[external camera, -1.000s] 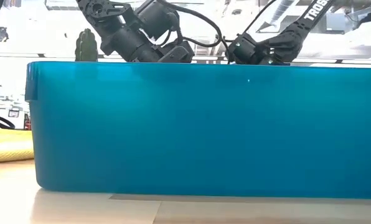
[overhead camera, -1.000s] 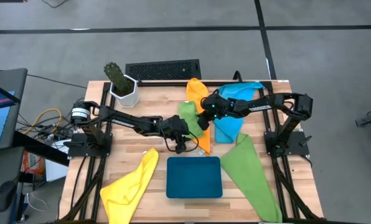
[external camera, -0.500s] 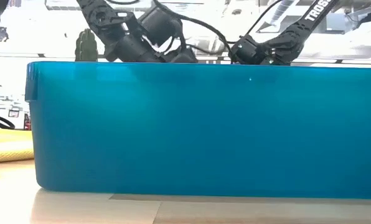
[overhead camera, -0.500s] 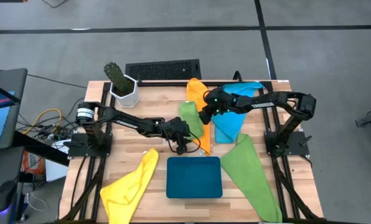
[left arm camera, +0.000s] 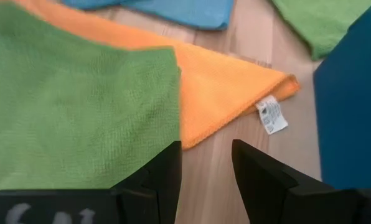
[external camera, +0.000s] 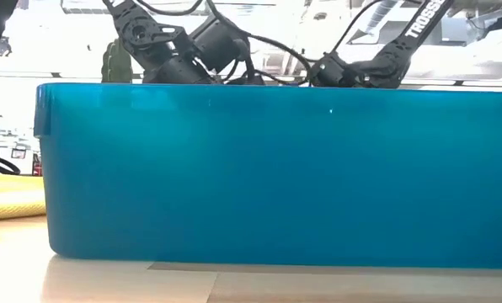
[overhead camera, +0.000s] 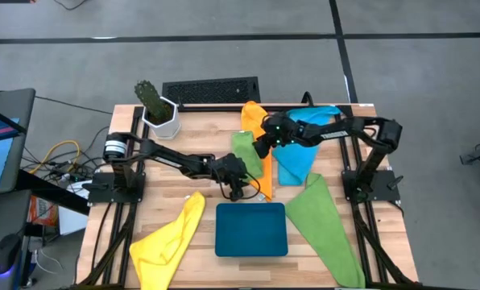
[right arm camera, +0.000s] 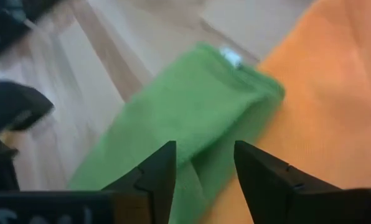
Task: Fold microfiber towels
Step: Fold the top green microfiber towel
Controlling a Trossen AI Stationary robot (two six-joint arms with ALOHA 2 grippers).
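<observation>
Floor: grey, crossed by dark lines.
Table: pale wooden slats, set on a dark frame.
Panel: black, lay on the floor beyond the table's far edge.
Plant: a cactus stood in a white pot at the far left corner.
Cables: tangled beside the table's left side.
Room: bright and washed out behind the table.

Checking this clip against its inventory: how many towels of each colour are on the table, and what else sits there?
Green towels: 2
Orange towel: 1
Yellow towel: 1
Blue towel: 1
Teal tray: 1
Potted cactus: 1
Total: 7
</observation>
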